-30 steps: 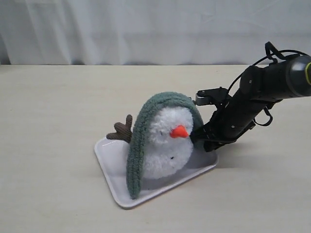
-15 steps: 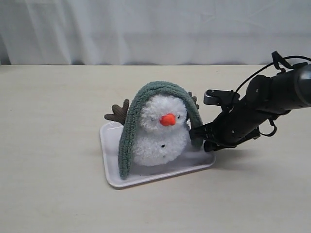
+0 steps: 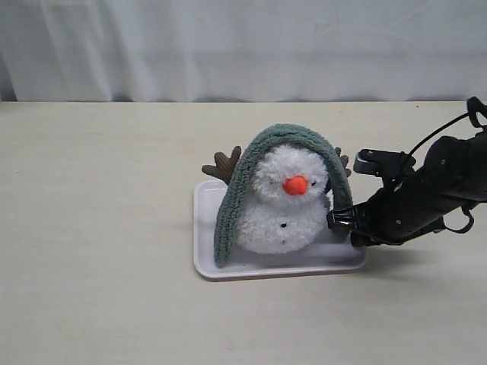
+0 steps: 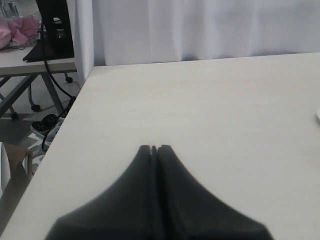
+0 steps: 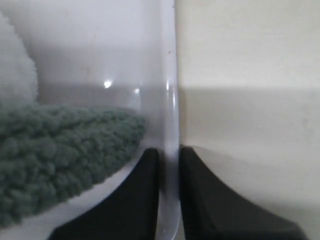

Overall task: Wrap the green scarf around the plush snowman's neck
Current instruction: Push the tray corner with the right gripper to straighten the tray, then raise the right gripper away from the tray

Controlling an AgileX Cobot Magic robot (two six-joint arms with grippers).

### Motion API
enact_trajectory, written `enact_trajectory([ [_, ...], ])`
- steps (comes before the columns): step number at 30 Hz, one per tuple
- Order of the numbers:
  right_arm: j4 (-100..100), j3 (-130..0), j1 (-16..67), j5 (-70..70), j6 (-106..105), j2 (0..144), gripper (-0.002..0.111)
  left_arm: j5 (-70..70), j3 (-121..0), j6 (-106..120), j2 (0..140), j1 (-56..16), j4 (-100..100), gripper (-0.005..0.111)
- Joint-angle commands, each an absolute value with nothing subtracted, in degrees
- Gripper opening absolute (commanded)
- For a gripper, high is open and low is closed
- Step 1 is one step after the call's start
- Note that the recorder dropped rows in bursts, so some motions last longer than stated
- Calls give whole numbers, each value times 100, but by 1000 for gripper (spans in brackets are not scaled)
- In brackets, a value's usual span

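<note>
Dragged rightward across the desk (image 3: 99,228), the tray (image 3: 204,251) now sits squarer than a second ago, and the snowman (image 3: 283,217) has ridden along upright. The scarf (image 3: 228,217) arches over its top, not round the neck (image 3: 283,199), with an end hanging down each side. Nearly closed, the right gripper (image 5: 169,152) pinches the tray's rim beside one scarf end. The left gripper (image 4: 155,148) hangs closed and empty over bare desk, seemingly well apart.
</note>
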State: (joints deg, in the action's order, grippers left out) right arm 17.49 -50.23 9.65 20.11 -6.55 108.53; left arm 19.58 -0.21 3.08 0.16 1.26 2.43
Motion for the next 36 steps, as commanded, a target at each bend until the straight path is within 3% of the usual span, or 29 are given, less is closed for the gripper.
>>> enact_trajectory([
  [1,1431,-4649,920,2283,-691,10995,4,1894,0,298,0,131,241,0],
  [14,1455,-4019,920,1992,-691,10459,4,1894,0,298,0,131,241,0],
  [17,1626,-4019,920,1977,-680,10474,19,1894,0,298,0,131,241,0],
  [24,1557,-4141,920,2390,-720,10296,38,1894,0,298,0,131,241,0],
  [36,1412,-4259,920,3342,-869,8622,38,1894,0,298,0,131,241,0],
])
